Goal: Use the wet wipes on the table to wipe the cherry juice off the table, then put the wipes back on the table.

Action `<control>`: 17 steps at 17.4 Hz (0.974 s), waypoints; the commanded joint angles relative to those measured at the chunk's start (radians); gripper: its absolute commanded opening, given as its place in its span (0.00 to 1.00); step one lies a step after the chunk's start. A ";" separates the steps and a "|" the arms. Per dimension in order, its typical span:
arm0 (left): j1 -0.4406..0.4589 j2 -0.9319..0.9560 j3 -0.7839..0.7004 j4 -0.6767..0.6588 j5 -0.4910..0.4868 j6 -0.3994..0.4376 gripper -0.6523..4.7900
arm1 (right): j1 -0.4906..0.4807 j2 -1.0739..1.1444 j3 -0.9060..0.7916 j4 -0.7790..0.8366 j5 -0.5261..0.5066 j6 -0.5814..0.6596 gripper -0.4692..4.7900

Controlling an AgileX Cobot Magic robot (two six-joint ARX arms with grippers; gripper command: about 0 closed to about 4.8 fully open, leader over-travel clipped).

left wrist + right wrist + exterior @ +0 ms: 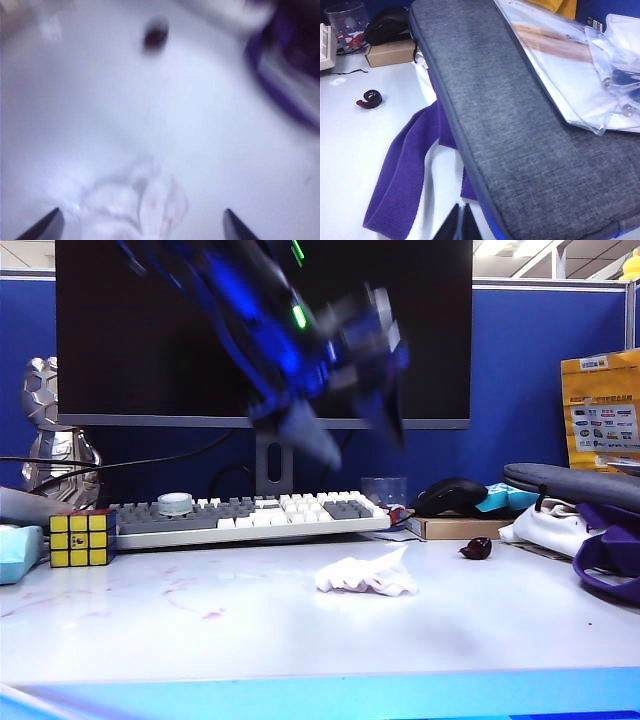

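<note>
Left end effector [340, 435] blurred, up in the air in front of the dark monitor [150, 330], above the keyboard [250, 515]; its two fingers spread wide, nothing between them. In the left wrist view the end effector [142, 227] shows only two dark fingertips [47, 227] far apart at the frame edge, with the wet wipes [135, 205] lying on the surface [150, 110] between them, not gripped.

Wet wipes [366, 575] sit as a crumpled white lump with pink tinges on the surface [450, 620], about mid-surface, in front of the keyboard and apart from it. Cherry juice [190, 600] remains as faint pink-purple smears and specks to the left of the wipes, well apart from them. Dark red cherry [476, 548] lies to the right of the wipes, near a white fabric bundle [545, 530]; also visible blurred in the left wrist view [156, 36] and sharp in the right wrist view [369, 98].

Right end effector [461, 225] only seen in its own wrist view: dark fingertips pressed together, holding nothing, hanging over purple fabric [405, 175] beside a grey sleeve case [520, 125]. Rubik's cube [78, 538] at the left end of the keyboard.
</note>
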 commanded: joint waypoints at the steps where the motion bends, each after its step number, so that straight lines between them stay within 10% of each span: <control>1: -0.001 0.057 0.060 -0.114 -0.001 -0.003 0.84 | -0.001 0.000 0.000 0.002 0.004 -0.002 0.09; 17: -0.001 0.242 0.211 -0.308 0.036 -0.021 0.83 | -0.001 0.000 0.000 0.002 0.004 -0.002 0.09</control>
